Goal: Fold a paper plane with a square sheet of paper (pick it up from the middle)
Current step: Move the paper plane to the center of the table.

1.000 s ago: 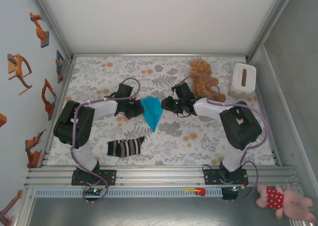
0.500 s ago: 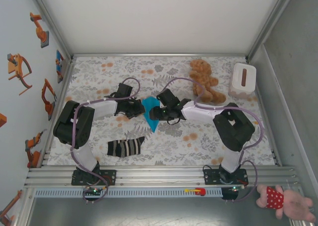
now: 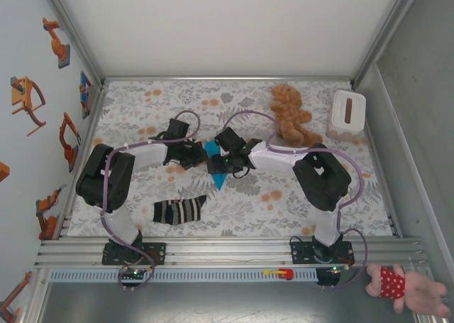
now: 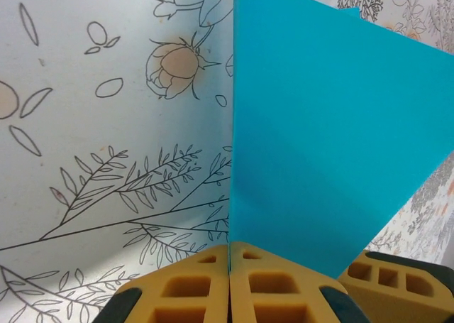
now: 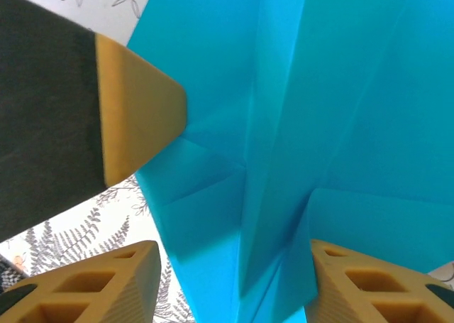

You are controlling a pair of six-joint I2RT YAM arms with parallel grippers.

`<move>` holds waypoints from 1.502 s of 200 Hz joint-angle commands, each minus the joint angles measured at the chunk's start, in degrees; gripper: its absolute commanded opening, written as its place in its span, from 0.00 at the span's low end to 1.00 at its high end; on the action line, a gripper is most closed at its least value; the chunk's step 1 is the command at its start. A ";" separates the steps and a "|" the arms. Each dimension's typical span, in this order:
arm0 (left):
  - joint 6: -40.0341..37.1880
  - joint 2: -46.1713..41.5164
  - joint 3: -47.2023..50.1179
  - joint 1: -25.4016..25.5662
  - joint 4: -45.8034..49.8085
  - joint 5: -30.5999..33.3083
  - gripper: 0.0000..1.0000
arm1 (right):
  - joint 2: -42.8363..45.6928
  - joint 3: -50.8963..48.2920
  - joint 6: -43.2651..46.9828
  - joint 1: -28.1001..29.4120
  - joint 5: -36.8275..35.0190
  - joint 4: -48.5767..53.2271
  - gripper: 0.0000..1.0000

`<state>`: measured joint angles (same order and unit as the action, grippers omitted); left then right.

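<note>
Two arms reach in from either side and meet at the middle of a flowered table (image 3: 142,103). Between them lies the plane (image 3: 218,177), a turquoise dart whose tip points back toward the arms' bases.

The left gripper (image 4: 229,258) is clenched on the plane's left edge. In its wrist view we see two yellow pads (image 4: 273,284) pressed tight together, with the paper rising upright between them.

The right gripper (image 5: 234,250) sits over the plane and hides much of it from above. It is released: its yellow fingers (image 5: 106,287) stand wide apart, one on each side of the centre crease. We also see a yellow finger of the left gripper touching the plane's side in that close view.

A striped sock (image 3: 179,210) lies nearer the bases, apart from the plane. A brown teddy (image 3: 289,115) and a white box (image 3: 347,115) sit at the far right. A pink toy (image 3: 408,287) lies off the table, at the near right corner.
</note>
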<state>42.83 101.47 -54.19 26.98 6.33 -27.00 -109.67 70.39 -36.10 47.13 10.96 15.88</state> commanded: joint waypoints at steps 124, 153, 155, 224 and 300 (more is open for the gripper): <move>0.33 -1.44 -0.09 0.31 -0.14 -1.57 0.08 | -2.45 2.56 1.78 0.55 -2.24 3.33 0.53; 0.15 -1.37 0.07 0.26 0.29 -0.70 0.08 | -0.69 1.79 1.22 0.58 -5.16 3.65 0.47; 0.15 -1.41 0.06 0.26 0.27 -0.69 0.08 | -0.58 1.77 1.14 0.59 -5.40 3.77 0.46; 0.23 -1.62 0.14 0.26 0.25 -0.85 0.12 | -0.36 1.70 -2.78 0.52 -6.58 6.37 0.29; -1.65 -10.35 1.43 -3.03 7.99 6.86 0.48 | -0.27 3.99 -2.10 -0.11 -13.45 11.17 0.07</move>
<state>42.68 96.86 -53.84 26.02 9.17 -24.62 -111.50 72.12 -38.44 47.33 2.83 23.22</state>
